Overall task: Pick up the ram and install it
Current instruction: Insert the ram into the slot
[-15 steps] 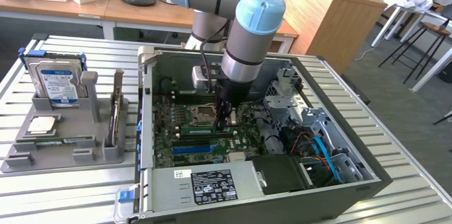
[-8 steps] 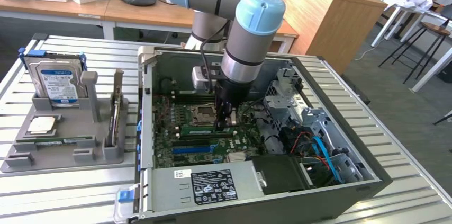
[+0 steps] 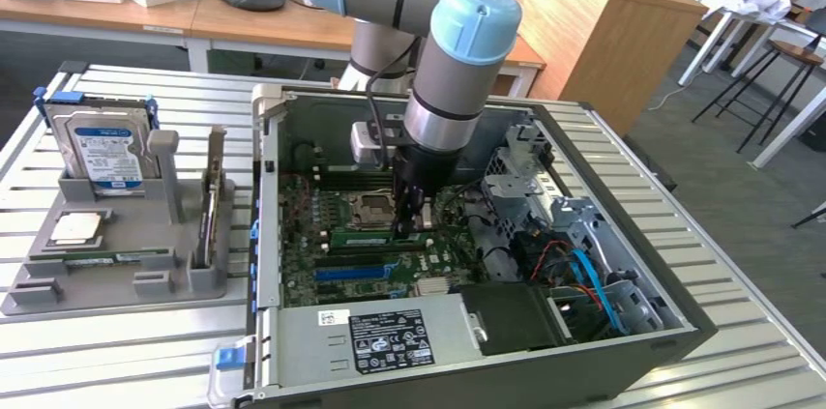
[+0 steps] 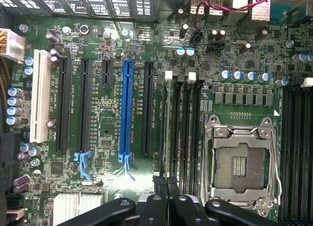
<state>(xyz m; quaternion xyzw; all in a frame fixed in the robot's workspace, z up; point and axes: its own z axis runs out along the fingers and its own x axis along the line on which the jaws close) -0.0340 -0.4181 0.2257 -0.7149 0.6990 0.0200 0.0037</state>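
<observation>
Currently, the fingers (image 3: 408,214) (image 4: 159,186) are positioned inside the open computer case (image 3: 671,327) on the bench (image 3: 116,365) and are closed on the ram (image 3: 368,234) (image 4: 166,128). The ram is held on edge at the black memory slots (image 4: 188,123) of the motherboard (image 4: 110,96), near the CPU socket (image 4: 239,162). On the exterior view's left, a hard drive (image 3: 106,153) and an expansion card (image 3: 213,198) are seated upright in a grey holder (image 3: 130,280)

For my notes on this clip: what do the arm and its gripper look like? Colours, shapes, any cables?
The arm is built of round silver-grey tubes, with light blue caps on the joints and black bands at the seams. A thin dark cable leads to a small pale box at the wrist. The gripper is black and narrow, with slim fingers on black jointed links.
</observation>
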